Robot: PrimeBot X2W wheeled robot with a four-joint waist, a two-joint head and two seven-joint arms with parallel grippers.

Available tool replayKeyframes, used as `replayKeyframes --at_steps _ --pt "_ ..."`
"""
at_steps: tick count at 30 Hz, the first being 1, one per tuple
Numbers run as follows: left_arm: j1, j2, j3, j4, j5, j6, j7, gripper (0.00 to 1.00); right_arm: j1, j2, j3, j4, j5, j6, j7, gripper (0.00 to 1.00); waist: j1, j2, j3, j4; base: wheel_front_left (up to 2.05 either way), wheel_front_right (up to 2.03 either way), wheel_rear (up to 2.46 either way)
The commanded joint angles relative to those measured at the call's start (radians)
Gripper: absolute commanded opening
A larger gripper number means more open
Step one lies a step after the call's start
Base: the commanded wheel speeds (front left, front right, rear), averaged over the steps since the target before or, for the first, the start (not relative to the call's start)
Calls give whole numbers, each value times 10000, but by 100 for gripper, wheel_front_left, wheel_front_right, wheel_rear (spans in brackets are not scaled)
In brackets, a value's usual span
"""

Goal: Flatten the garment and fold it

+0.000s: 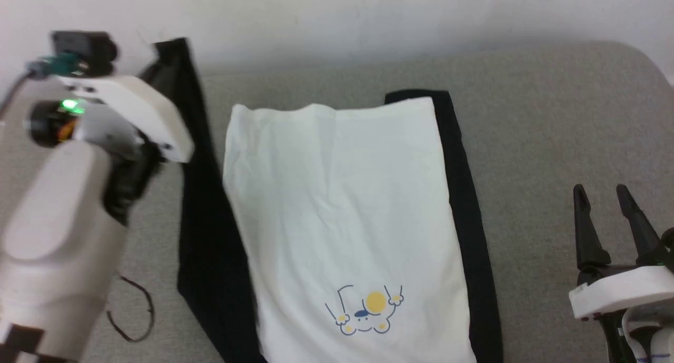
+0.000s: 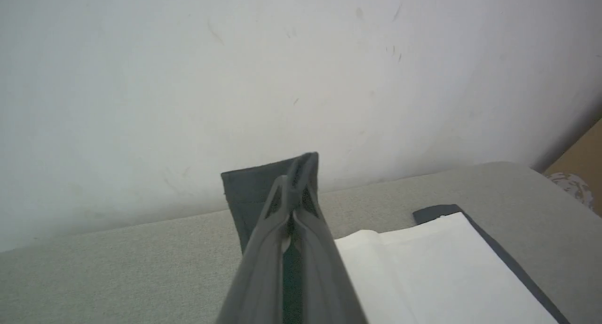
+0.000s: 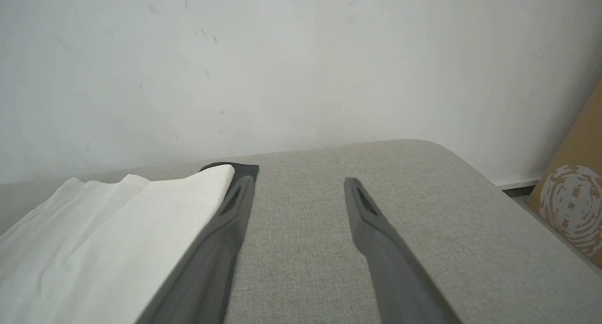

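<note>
On the grey surface (image 1: 553,131), the garment (image 1: 337,205) lies spread.
Left gripper (image 2: 301,169) pinches its black sleeve (image 2: 240,192); right gripper's (image 1: 600,194) fingers stand spread.

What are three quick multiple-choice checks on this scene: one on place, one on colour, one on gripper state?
1. In the head view, the chest print on the garment lies: A) near the bottom edge; B) by the wall; C) on the collar.
2. The sleeve in the left gripper is: A) white; B) yellow; C) black.
3. The right gripper is: A) shut on the collar; B) open over the grey surface; C) shut on nothing.

Answers:
1 A, the print sits low on the white body.
2 C, the cloth pinched in its shut jaws is black.
3 B, its jaws stand apart, to the right of the garment.
</note>
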Motion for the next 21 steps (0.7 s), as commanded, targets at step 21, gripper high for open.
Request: replayKeyframes --at_steps 21 --pt "1438 -3740 -3542 -2879 838 916 433 0 37 326 -337 121 208 -9 -43 100 2 0 -79 -433 0 0 0"
